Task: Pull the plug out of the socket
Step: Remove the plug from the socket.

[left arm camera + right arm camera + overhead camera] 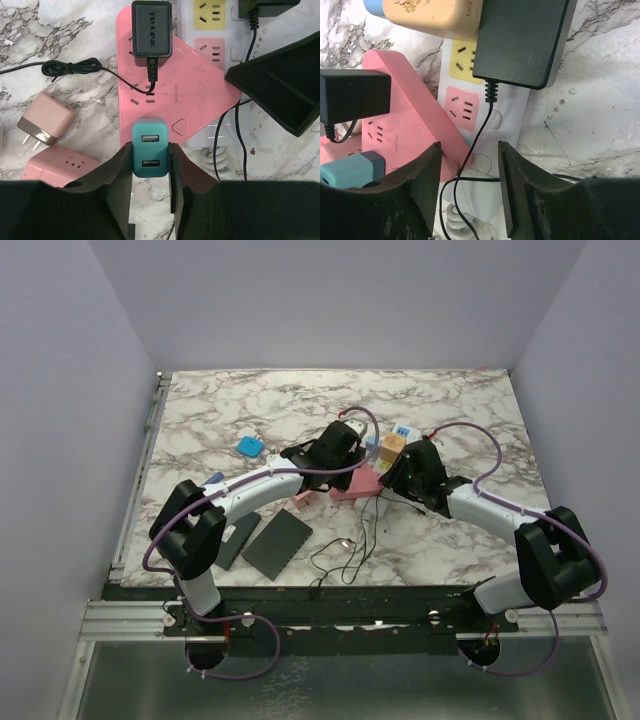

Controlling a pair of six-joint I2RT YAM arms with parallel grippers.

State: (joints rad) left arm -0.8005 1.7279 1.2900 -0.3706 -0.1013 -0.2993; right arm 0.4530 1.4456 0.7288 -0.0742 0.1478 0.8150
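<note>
The plug (150, 147) is a teal two-port USB charger standing on the near end of a pink power strip (190, 85). My left gripper (149, 152) is shut on it, one finger flat on each side. The socket is the pink strip; a long white power strip (220, 135) with yellow and pink outlets lies under and beside it. My right gripper (469, 152) is open and straddles the near end of the white strip (505, 125), with a thin black cord (482, 120) running between its fingers. The teal plug also shows in the right wrist view (350, 170).
A black TP-LINK adapter (151, 29) sits on the pink strip. A large black adapter (520, 40) and a beige one (435, 15) sit on the white strip. A loose pink plug (47, 120), a pink cube socket (60, 162), black pads (277, 543) and coiled cord (340, 555) lie nearby.
</note>
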